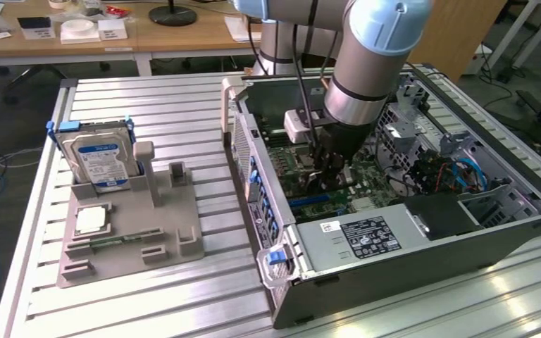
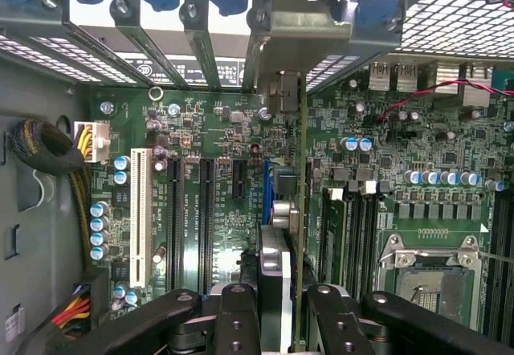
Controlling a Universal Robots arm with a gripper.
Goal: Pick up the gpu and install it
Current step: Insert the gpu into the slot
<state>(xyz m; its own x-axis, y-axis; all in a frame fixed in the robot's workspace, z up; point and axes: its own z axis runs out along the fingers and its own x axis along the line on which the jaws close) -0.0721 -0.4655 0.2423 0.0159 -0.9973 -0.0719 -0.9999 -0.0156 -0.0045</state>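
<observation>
One gpu is standing on edge over the motherboard, along a blue slot, and the jaws are clamping it from both sides. In the exterior view the open computer case is lying on the bench, the hard drive at nine o'clock from it.
</observation>
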